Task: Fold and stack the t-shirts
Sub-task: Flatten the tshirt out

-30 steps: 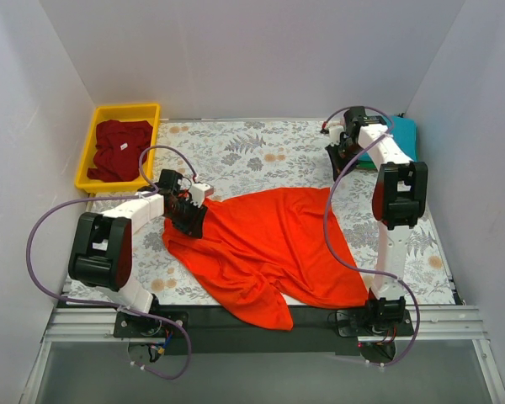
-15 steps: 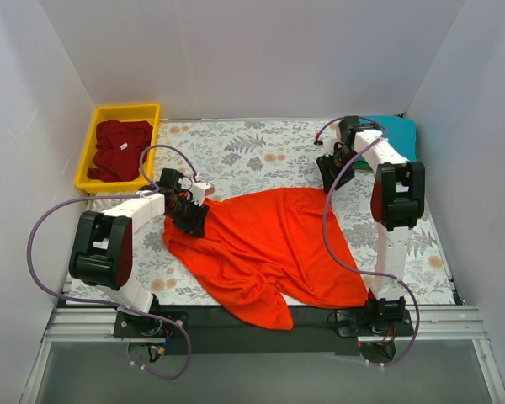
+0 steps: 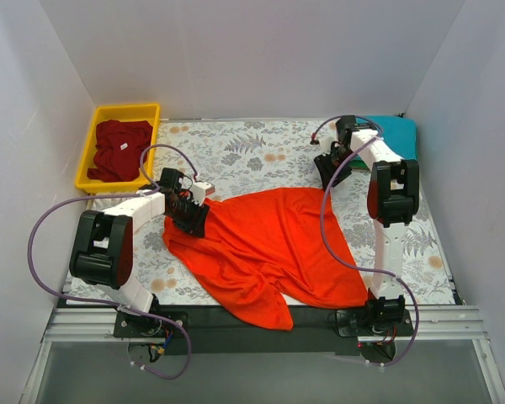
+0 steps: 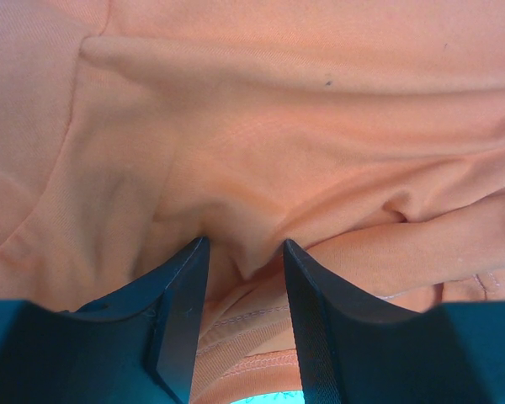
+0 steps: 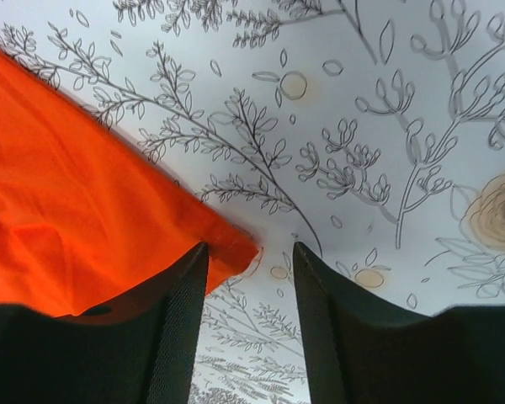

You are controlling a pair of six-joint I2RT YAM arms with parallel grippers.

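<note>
On the tabletop (image 3: 236,151), which was covered with a cloth printed in grey leaves and pale orange flowers, the orange-red shirt (image 3: 269,248) lay spread out and rumpled in the middle, its near edge reaching the front of the tabletop. The left hand (image 3: 190,216) sat low on the shirt's far left edge. In the left wrist view its fingers (image 4: 181,303) stood apart and pressed into the cloth, with a loose pucker of orange fabric rising between them, not squeezed. The right hand (image 3: 326,175) hung just beyond the shirt's far right corner. In the right wrist view its fingers (image 5: 172,328) were also apart, and the pointed tip of the shirt lay flat on the printed cloth in the gap between them, not gripped.

The dark maroon shirt (image 3: 120,150) was heaped in the yellow bin (image 3: 126,108) at the far left. A small white tag showed on it, too small to read. The teal shirt (image 3: 400,133) lay folded at the far right corner, behind the right arm.
</note>
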